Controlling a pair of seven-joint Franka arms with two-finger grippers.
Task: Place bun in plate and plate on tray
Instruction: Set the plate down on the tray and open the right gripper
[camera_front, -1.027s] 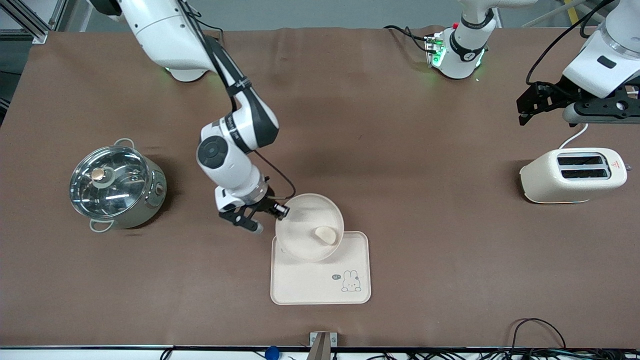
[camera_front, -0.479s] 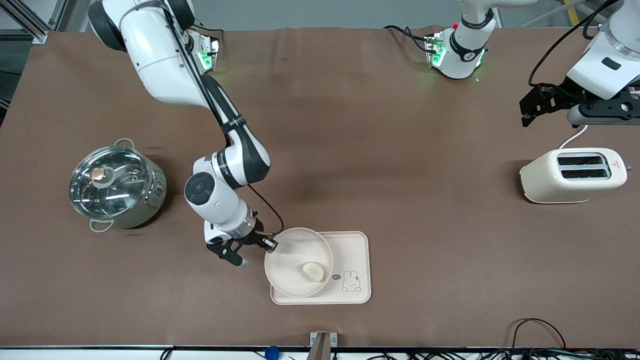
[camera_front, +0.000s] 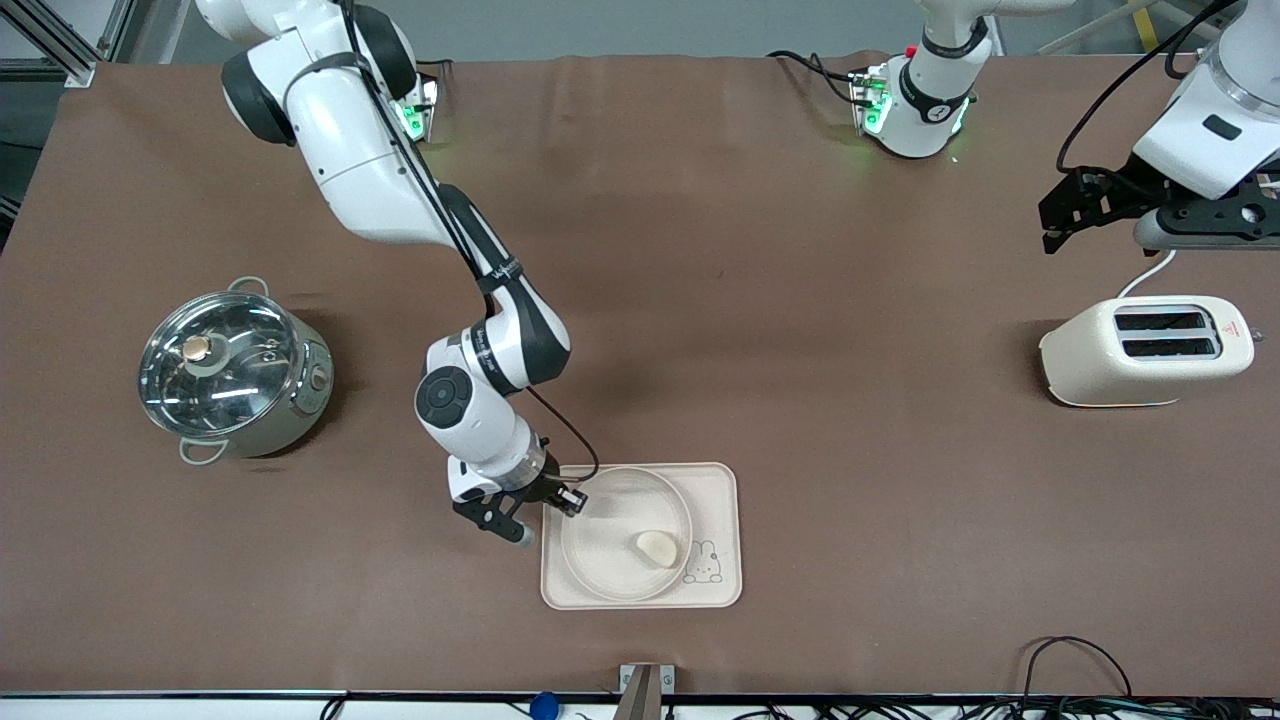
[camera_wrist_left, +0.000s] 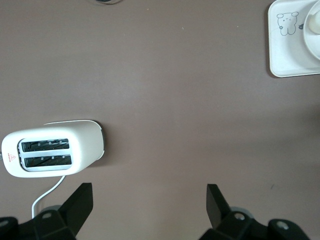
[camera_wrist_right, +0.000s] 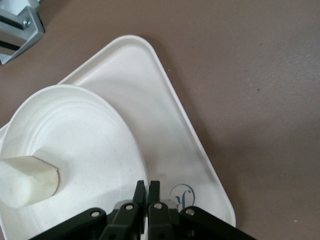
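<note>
I see my right gripper (camera_front: 545, 505) pinched on the rim of the round cream plate (camera_front: 600, 560), low centre of frame over the rabbit-printed rectangular tray (camera_front: 715, 480); if I release tilted, the small white bun (camera_front: 656, 547) could roll out. My left gripper (camera_wrist_left: 150, 210) waits wide open above the cream toaster (camera_front: 1145, 350)

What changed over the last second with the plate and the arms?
The right gripper, shut on the plate's rim, carried it with the bun toward the front camera and onto the tray. Left gripper, toaster and pot stayed put.
</note>
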